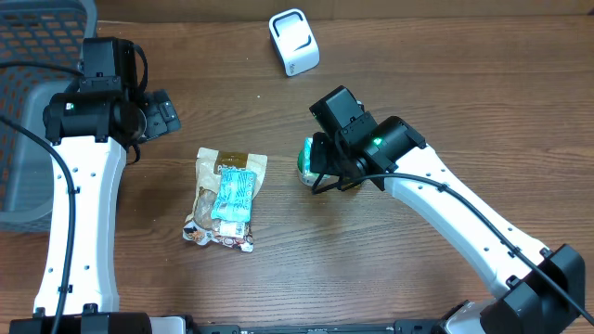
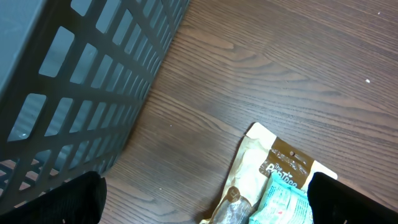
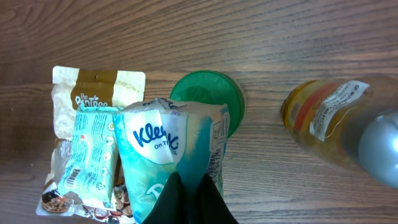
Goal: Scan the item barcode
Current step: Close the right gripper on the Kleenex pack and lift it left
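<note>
My right gripper (image 3: 189,198) is shut on a teal Kleenex tissue pack (image 3: 171,146), pinching its lower end and holding it above the table. Small print runs along the pack's right edge. From overhead the pack (image 1: 305,161) peeks out at the left of the right gripper (image 1: 320,169). The white barcode scanner (image 1: 293,42) stands at the back of the table, well apart from the pack. My left gripper (image 2: 205,208) is open and empty, hovering beside the grey basket (image 2: 74,81), with its black fingertips (image 2: 62,199) wide apart.
A beige snack bag (image 1: 225,197) lies mid-table with a light-blue packet (image 1: 233,193) on top. In the right wrist view a green round lid (image 3: 208,93) sits under the pack and a blurred amber bottle (image 3: 339,124) is at right. The basket (image 1: 37,102) fills the left edge.
</note>
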### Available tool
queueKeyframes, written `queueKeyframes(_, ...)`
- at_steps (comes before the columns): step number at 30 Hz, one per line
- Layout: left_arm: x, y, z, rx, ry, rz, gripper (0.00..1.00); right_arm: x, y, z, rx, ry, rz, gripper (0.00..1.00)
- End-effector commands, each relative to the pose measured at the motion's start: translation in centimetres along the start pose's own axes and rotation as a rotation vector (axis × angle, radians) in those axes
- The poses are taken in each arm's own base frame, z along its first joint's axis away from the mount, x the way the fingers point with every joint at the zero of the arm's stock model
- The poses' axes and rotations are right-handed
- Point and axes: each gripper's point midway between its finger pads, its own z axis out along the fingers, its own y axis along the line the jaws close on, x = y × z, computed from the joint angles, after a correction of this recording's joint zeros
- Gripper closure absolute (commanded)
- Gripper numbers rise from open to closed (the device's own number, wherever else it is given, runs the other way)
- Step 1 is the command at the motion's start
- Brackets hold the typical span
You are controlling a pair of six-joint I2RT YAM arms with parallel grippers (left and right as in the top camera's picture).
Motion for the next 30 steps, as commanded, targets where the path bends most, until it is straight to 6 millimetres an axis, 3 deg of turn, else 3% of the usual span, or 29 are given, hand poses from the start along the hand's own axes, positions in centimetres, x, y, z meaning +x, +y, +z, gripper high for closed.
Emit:
queueKeyframes(1,-0.4,0.3,-0.4,-0.009,-0.018,0.007,0.01,-0.3,1.4,-1.3,-0.040,-0.029,-0.049,0.96)
queueKeyframes(15,-0.4,0.3,-0.4,-0.009,-0.018,0.007,0.00,1.3,3.3,-1.4,-0.015,-0.060,-0.236,0.96)
queueKeyframes(24,-0.4,0.3,-0.4,-0.009,-0.018,0.007,0.00,2.0,3.6,-1.5,0.126,-0.175,-0.338,0.96)
queueKeyframes(30,-0.4,0.3,-0.4,-0.009,-0.018,0.007,0.01,3.2,2.7,-0.9,0.253,-0.236,-0.420,0.96)
